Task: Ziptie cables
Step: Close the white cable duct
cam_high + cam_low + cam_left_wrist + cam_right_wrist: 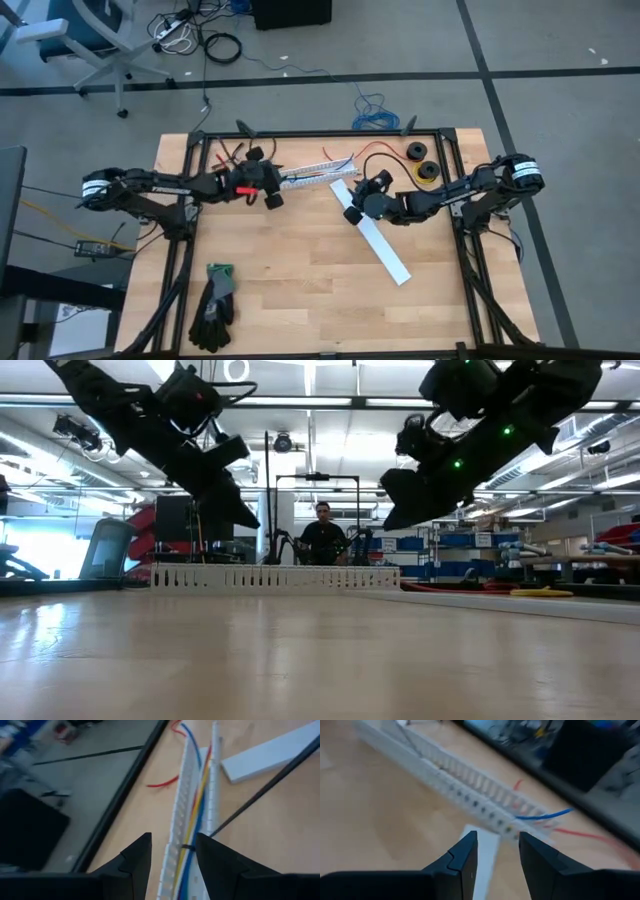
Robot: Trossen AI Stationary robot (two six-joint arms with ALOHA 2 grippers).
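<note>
Wooden table (300,290), cables (194,820); writing seemingly illegible.

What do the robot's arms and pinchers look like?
Both arms are dark and jointed. The left arm has a red patch near its gripper; the right arm shows small green lights. Each has a white band. The fingers are black, pointed wedges.

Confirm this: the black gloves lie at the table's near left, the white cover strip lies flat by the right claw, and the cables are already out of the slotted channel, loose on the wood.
Wrong on the cables. The left wrist view shows them still running inside the slotted channel, between its two toothed walls. The black gloves and white cover strip by the right claw are as stated.
</note>
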